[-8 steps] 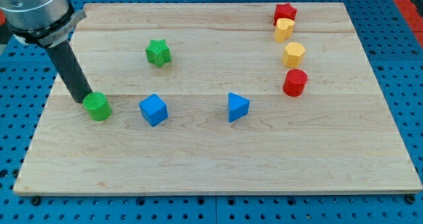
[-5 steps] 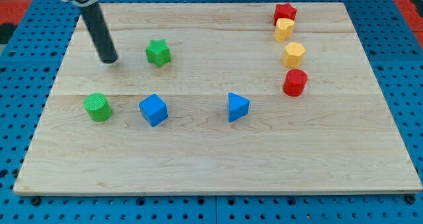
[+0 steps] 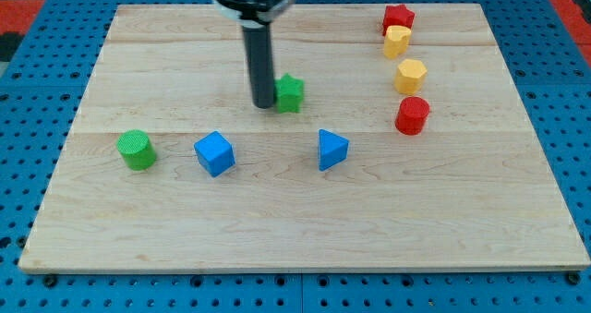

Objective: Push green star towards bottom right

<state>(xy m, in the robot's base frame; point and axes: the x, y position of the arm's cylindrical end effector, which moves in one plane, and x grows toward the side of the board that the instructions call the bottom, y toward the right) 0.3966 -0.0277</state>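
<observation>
The green star [image 3: 291, 93] lies on the wooden board [image 3: 305, 221] a little above the middle. My tip [image 3: 264, 104] touches the star's left side. The dark rod rises from there to the view's top and hides part of the star's left edge. The blue triangle-shaped block [image 3: 331, 150] lies below and to the right of the star.
A green cylinder [image 3: 137, 150] and a blue cube [image 3: 214, 153] lie at the left. At the right, top to bottom, lie a red star [image 3: 398, 18], a yellow heart [image 3: 396, 42], a yellow hexagon [image 3: 411, 75] and a red cylinder [image 3: 412, 115].
My tip moved from beside the green cylinder up, then right to the green star. The star has slid right and slightly down. The other blocks have not moved.
</observation>
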